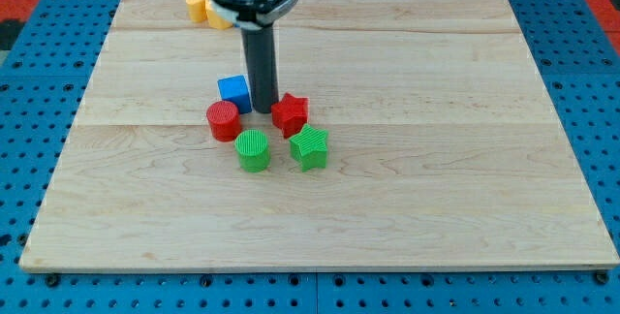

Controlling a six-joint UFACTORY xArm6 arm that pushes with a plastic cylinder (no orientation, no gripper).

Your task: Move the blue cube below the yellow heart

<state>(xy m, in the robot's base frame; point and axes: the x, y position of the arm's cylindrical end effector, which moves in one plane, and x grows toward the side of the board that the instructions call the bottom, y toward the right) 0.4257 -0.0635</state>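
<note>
The blue cube sits on the wooden board left of centre. My tip rests on the board just right of the blue cube, between it and the red star. A yellow block lies at the view's top edge of the board, partly hidden by the arm; a second yellow piece lies beside it. Their shapes are hard to make out.
A red cylinder sits just below the blue cube. A green cylinder and a green star-like block lie below the red blocks. The board lies on a blue perforated surface.
</note>
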